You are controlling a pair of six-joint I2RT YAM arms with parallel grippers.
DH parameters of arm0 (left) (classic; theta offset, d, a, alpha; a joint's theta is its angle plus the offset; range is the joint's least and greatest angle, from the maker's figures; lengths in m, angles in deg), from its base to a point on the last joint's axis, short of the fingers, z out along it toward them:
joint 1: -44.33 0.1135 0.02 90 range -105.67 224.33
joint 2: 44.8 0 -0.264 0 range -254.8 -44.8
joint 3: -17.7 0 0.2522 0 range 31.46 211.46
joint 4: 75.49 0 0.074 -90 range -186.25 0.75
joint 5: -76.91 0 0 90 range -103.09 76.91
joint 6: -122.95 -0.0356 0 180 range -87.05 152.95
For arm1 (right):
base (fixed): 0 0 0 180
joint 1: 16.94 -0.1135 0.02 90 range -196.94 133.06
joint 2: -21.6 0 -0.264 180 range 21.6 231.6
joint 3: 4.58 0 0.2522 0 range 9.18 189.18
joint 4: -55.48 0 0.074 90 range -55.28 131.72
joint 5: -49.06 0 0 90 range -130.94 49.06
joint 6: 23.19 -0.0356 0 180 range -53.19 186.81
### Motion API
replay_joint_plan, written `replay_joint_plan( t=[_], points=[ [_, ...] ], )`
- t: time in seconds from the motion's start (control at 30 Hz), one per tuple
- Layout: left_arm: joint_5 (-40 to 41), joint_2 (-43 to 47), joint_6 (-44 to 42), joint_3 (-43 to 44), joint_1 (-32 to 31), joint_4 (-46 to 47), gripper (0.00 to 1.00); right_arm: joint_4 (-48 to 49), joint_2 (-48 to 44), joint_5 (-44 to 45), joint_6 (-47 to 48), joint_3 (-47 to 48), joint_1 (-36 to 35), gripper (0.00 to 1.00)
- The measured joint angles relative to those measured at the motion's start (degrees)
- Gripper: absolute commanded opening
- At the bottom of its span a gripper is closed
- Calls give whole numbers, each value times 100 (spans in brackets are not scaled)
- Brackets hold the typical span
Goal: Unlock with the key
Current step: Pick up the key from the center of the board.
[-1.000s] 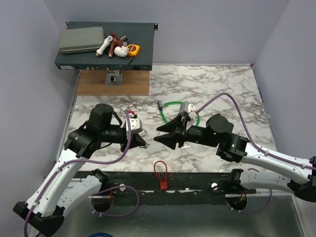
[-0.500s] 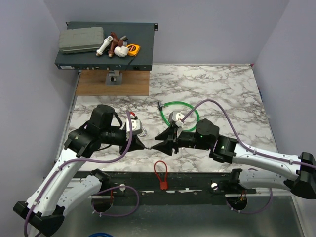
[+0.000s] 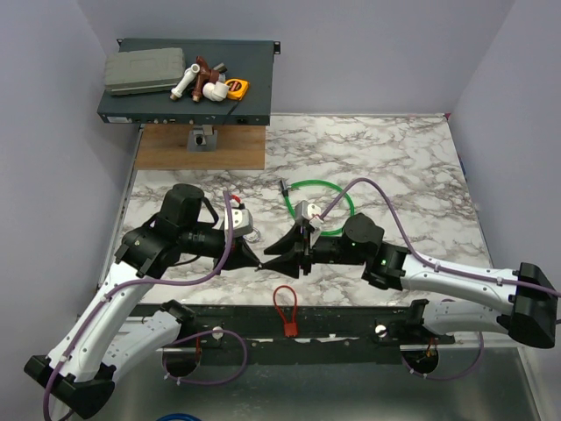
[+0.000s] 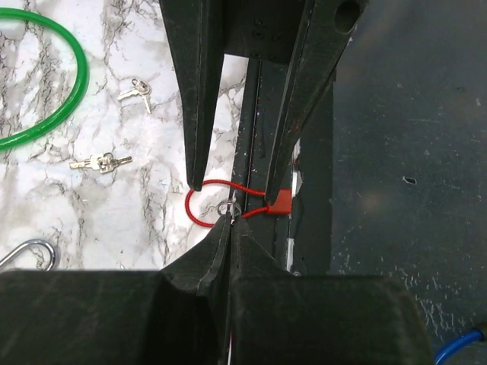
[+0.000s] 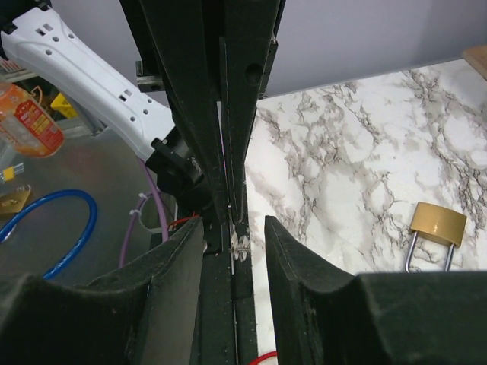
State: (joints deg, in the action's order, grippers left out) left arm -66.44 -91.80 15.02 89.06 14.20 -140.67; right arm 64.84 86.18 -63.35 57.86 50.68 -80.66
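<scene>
Between the spread right jaws hangs the key (image 5: 239, 245), a small silvery piece on a ring. It is pinched at the very tip of the left jaws, which are pressed together on it. Seen from the left wrist, the key (image 4: 226, 207) sits just past those shut tips, with the right jaws reaching in from the far side, one finger on each side of it. A gap shows on both sides, so the right jaws do not appear to touch the key yet.

Below the meeting jaws lies a red loop (image 4: 204, 209) at the near edge of the table (image 3: 394, 158). To the right jaws' outer side, well apart, the padlock (image 5: 437, 223) rests flat on the table. Its shackle looks closed, though only part of it shows. Beyond the right jaws sits a green ring (image 3: 321, 197), and spare keys (image 4: 100, 162) lie loose on the table off to the left jaws' side.

As I judge it, the task is in its early part. The key is up off the table and in a firm pinch, and a handover to the right jaws seems the step in hand. Everything that counts is left: getting a grip fit for inserting, steadying the padlock, seating the key, turning it and freeing the shackle.
</scene>
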Motion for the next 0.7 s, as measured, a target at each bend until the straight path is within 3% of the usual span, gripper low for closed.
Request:
replay_joint_plan(
  t=[0.4, 0.7],
  points=[
    [-59, 0, 83, 4, 0, 55, 0, 258, 57, -280, -197, -177, 37, 38],
    [-107, 0, 142, 4, 0, 111, 0, 258, 57, -348, -299, -271, 42, 19]
  ],
)
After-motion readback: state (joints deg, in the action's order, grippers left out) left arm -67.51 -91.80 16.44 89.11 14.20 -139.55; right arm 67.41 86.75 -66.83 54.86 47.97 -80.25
